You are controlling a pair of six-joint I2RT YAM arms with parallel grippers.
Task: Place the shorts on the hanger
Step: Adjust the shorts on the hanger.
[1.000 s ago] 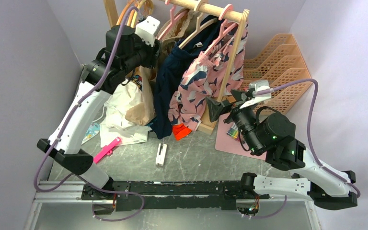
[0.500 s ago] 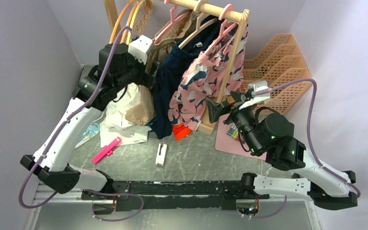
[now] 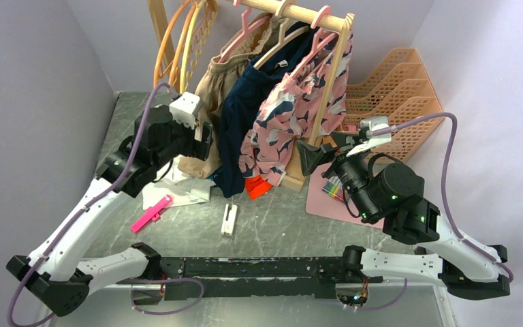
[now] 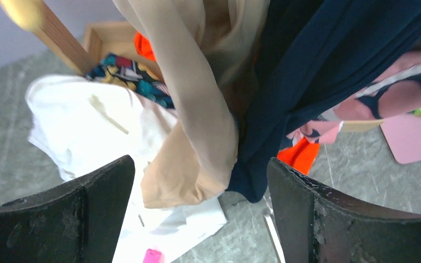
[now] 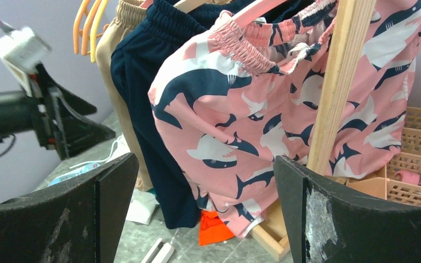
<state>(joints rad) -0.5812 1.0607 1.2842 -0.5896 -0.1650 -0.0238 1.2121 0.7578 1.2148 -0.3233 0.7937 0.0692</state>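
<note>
The left gripper hovers with its jaws spread wide and nothing between them, facing the lower end of the tan shorts, which it does not touch. The right gripper is likewise spread and empty, pointed at the pink shark-print shorts and the wooden upright of the clothes rack. Seen from above, the tan shorts hang from the wooden rail at the back of the table, their gathered waistband up at the pink hanger, with one leg trailing down to a white cloth on the grey tabletop. A navy garment hangs just beside them on the right, touching them, and the shark-print shorts come next. An orange hanger and a yellow hanger hang bare at the rail's left end. A pink clip, a white clip and a scrap of orange cloth lie in front of the rack, and an orange file rack stands at the right.
</note>
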